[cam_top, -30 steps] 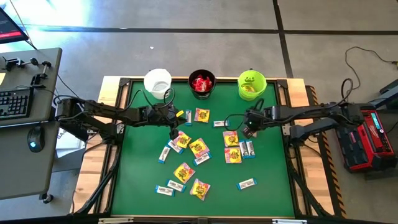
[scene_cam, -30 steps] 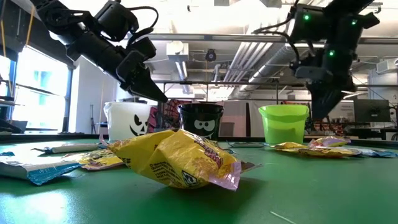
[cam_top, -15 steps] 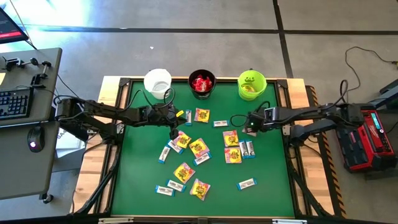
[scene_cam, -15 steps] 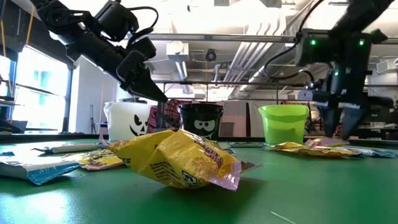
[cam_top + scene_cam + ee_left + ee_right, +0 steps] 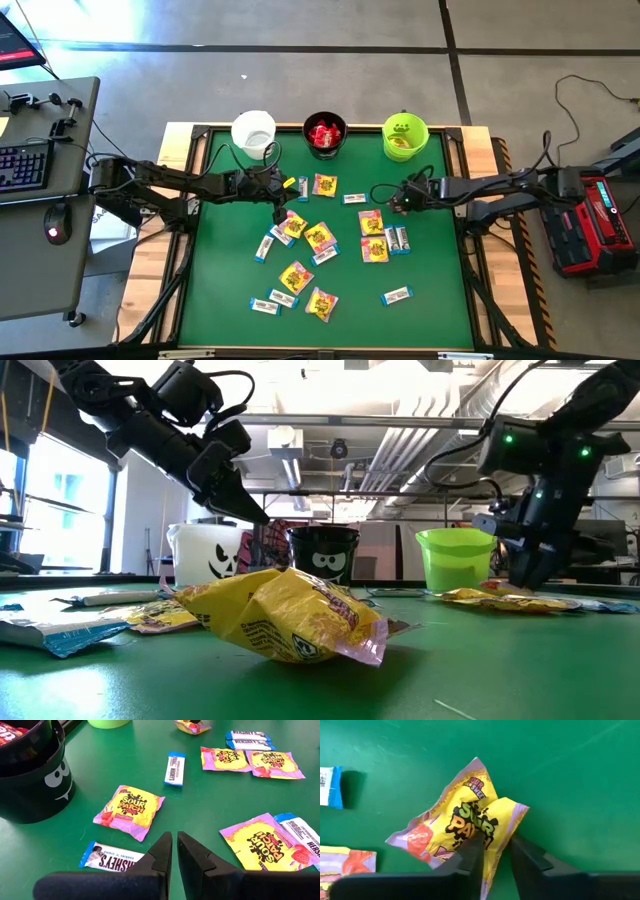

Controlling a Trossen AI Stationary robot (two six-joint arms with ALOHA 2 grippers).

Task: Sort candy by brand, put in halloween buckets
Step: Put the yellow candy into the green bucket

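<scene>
Pinched packet: a crumpled yellow-and-pink squarish Sour Patch packet sits on the green felt table top, at about 3 o'clock from the middle of the table.
Right gripper: the right gripper is down on that packet, its two dark fingers close together with a fold of the wrapper nipped between them.
Neighbours: in the right wrist view a narrow white-and-blue bar lies apart from the packet, and a corner of another yellow-and-pink packet shows near the fingers.
Loose candy: yellow-and-pink packets and white-and-blue bars are scattered from the centre out toward 6 o'clock.
Buckets: along the 12 o'clock edge stand the white round pail, the black round pail with red packets inside, and the lime green round pail with yellow showing inside.
Left gripper: the left gripper hangs above the felt at about 10 o'clock, jaws nearly closed on nothing, over a white-and-blue Hershey's bar and beside a flat Sour Patch packet.
</scene>
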